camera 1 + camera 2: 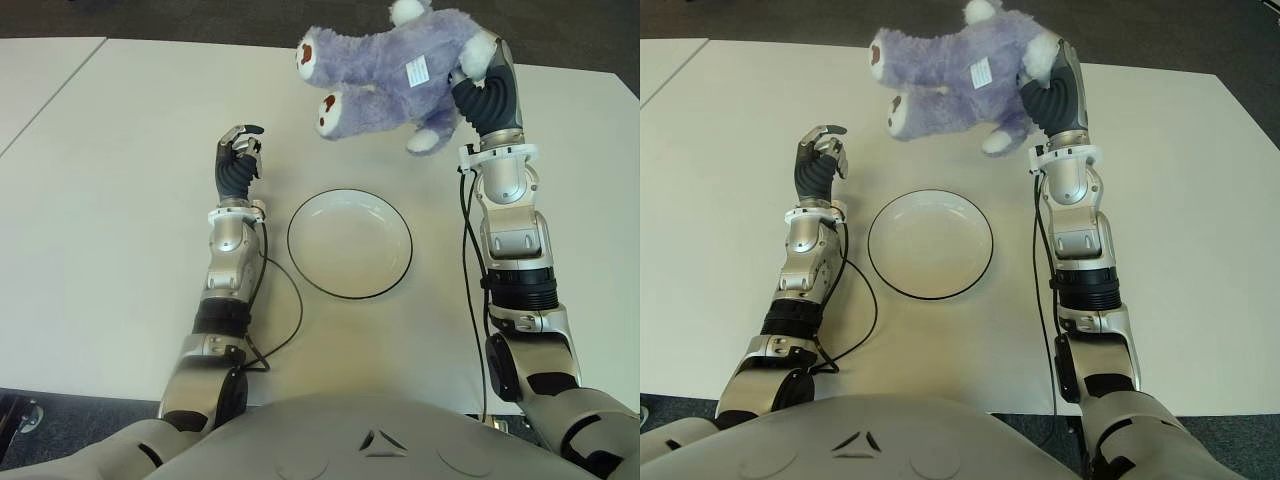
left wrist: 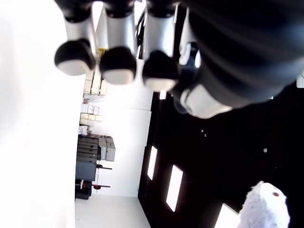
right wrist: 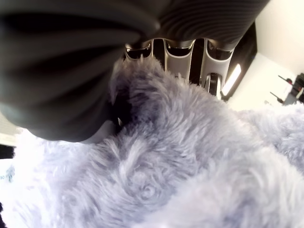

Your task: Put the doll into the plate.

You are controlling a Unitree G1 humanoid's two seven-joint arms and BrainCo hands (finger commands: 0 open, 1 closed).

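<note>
Doll (image 1: 385, 75) hung in the air beyond the plate (image 1: 350, 243), its rear end clasped by the right hand (image 1: 478, 75). Released there, it would miss; the left hand (image 1: 238, 160) showed empty beside the plate.

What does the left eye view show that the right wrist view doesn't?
The left eye view shows the empty plate on the table, the left hand curled and empty left of the plate, and the doll's feet and white tag, held up beyond the plate. Only the right wrist view shows the right hand's fingers sunk into the fur. Both show the right hand gripping the purple doll.
</note>
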